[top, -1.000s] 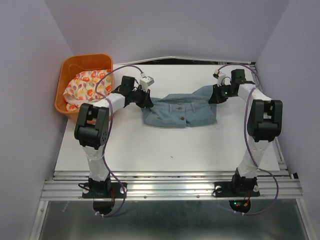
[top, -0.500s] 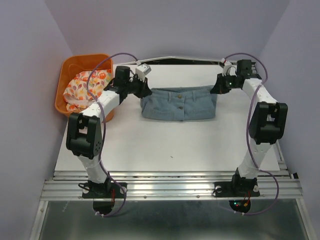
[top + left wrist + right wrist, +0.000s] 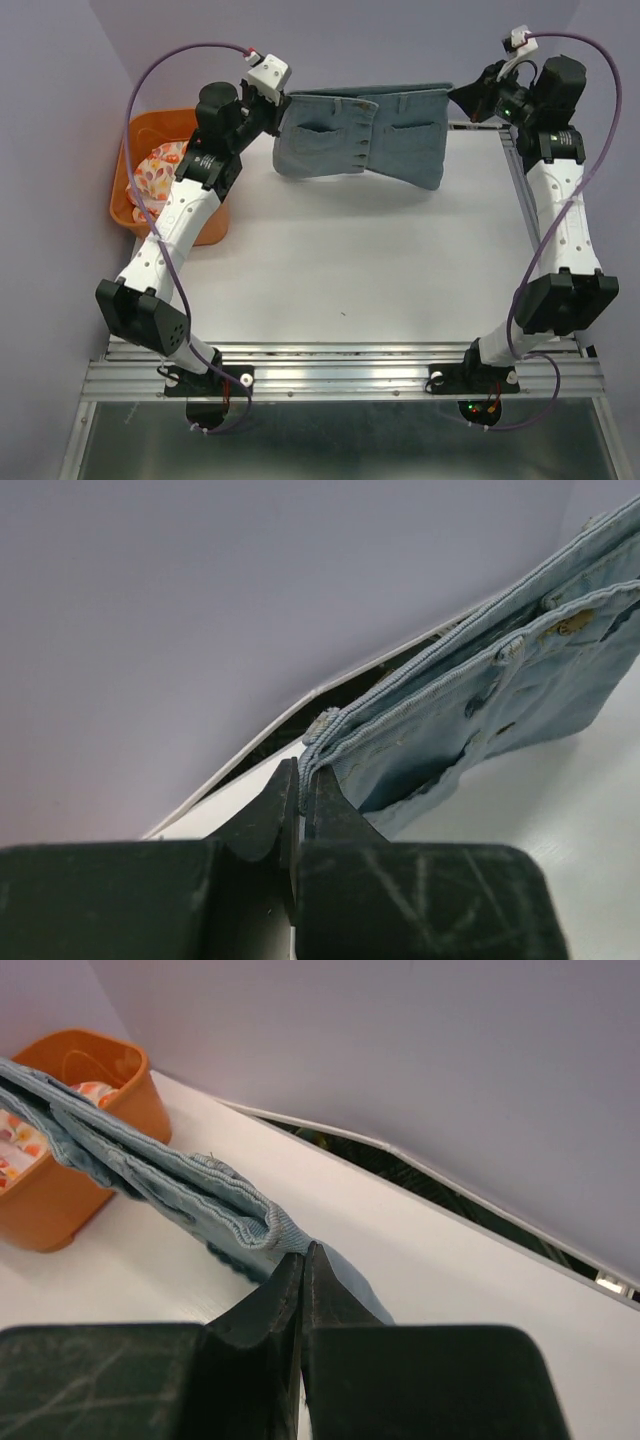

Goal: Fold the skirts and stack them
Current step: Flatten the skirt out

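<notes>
Your left pincer point(image 3: 281, 102) and right pincer point(image 3: 458, 96) each clamp a waistband corner of the denim skirt point(image 3: 365, 135), hung above the counter point(image 3: 350, 270); it looks soft but weighty, so grip thick seams.

Soft matt denim skirt point(image 3: 400, 135), glossy orange plastic basket point(image 3: 128, 218), smooth matt white table point(image 3: 350, 270)

The top camera looks down from the near side over the whole scene, while each wrist camera sits close and low, facing the denim skirt point(image 3: 360, 135) all three views share.
</notes>
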Controlling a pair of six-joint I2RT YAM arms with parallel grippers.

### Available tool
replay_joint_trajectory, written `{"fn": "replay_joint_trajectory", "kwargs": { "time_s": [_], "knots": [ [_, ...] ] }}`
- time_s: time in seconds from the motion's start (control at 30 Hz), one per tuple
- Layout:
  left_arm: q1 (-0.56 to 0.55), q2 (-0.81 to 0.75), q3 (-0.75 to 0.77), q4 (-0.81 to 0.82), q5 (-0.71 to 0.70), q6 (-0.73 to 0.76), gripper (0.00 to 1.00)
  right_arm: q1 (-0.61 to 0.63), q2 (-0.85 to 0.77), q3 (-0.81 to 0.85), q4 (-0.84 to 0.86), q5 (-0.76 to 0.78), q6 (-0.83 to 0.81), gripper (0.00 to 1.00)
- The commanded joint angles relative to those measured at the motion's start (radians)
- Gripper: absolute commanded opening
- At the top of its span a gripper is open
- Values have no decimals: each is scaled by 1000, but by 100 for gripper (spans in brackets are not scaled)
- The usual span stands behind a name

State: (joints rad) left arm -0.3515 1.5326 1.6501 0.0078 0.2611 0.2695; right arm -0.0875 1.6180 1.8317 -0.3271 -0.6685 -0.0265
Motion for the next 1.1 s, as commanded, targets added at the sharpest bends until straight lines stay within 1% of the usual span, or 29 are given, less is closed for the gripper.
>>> {"fn": "replay_joint_trajectory", "kwargs": {
  "time_s": [0.0, 0.07, 0.27, 0.3, 0.33, 0.43, 0.47, 0.6, 0.7, 0.77, 0.83, 0.87, 0.9, 0.93, 0.97, 1.0, 1.03, 1.07],
  "knots": [
    [23, -118, -18, 58, -141, 24, 0, -43, -61, -3, 100, 155, 14, 1],
    [23, -149, -39, 49, -120, 14, 0, -43, -93, -15, 99, 153, 10, 1],
    [20, -331, -139, 35, -111, -32, 0, -43, -272, -89, 48, 173, -24, 1],
    [20, -389, -153, 28, -102, -36, 0, -43, -303, -127, 39, 175, -36, 1],
    [19, -419, -186, 11, -91, -48, 0, -43, -369, -146, 17, 176, -44, 1],
    [17, -538, -249, -14, -68, -70, 0, -43, -464, -202, -36, 193, -70, 1],
    [16, -586, -263, -53, -63, -84, 0, -43, -519, -212, -49, 198, -73, 1],
    [14, -629, -300, -129, -62, -131, 0, -43, -590, -239, -99, 230, -61, 1],
    [14, -597, -331, -152, -43, -173, 0, -43, -573, -296, -107, 239, -35, 1],
    [13, -566, -348, -123, -25, -208, 0, -43, -546, -350, -76, 250, -32, 1],
    [11, -488, -339, -97, -32, -257, 0, -43, -469, -411, -29, 268, -16, 1],
    [9, -410, -322, -83, -40, -263, 0, -43, -401, -429, 8, 276, -18, 1],
    [6, -360, -299, -88, -48, -277, 0, -43, -400, -430, 8, 276, -13, 1],
    [5, -312, -239, -100, -57, -306, 0, -43, -323, -434, 52, 290, -13, 1],
    [2, -217, -208, -104, -65, -315, 0, -43, -282, -428, 71, 291, -13, 1],
    [-4, -168, -182, -103, -68, -319, 0, -43, -241, -408, 101, 291, -4, 1],
    [-9, -125, -129, -97, -66, -314, 0, -43, -152, -393, 118, 294, -3, 1],
    [-15, -29, -100, -95, -69, -306, 3, -43, -101, -370, 126, 297, -6, 1]
  ]
}}
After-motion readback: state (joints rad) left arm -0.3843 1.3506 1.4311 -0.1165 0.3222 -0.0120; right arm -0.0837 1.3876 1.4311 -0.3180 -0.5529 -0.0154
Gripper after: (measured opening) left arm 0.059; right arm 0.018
